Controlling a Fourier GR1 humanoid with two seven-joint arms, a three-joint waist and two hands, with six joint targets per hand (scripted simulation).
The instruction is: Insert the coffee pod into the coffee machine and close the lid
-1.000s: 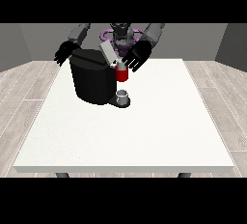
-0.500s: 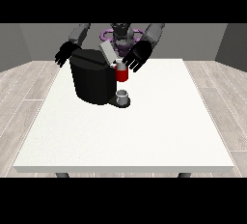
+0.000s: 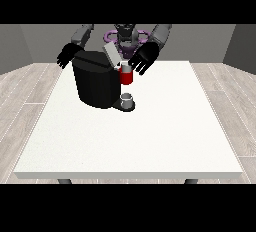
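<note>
Barely shifted since before, my hand at the view's right [image 3: 143, 58] spread open above the red mug by the coffee machine head [image 3: 126, 77], lid [image 3: 111, 55] raised, pod hidden, other hand [image 3: 67, 56] open behind the black coffee machine [image 3: 97, 82].

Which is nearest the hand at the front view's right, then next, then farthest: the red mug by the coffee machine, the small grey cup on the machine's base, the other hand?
1. Red mug by the black coffee machine, just below the hand at the view's right.
2. Small grey cup, lower, on the machine's base.
3. Hand at the view's left, beyond the machine.

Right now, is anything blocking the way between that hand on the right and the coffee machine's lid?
Nothing visible does. The hand at the view's right hangs just beside the raised grey lid of the coffee machine, above the red mug; no object sits between them.
</note>
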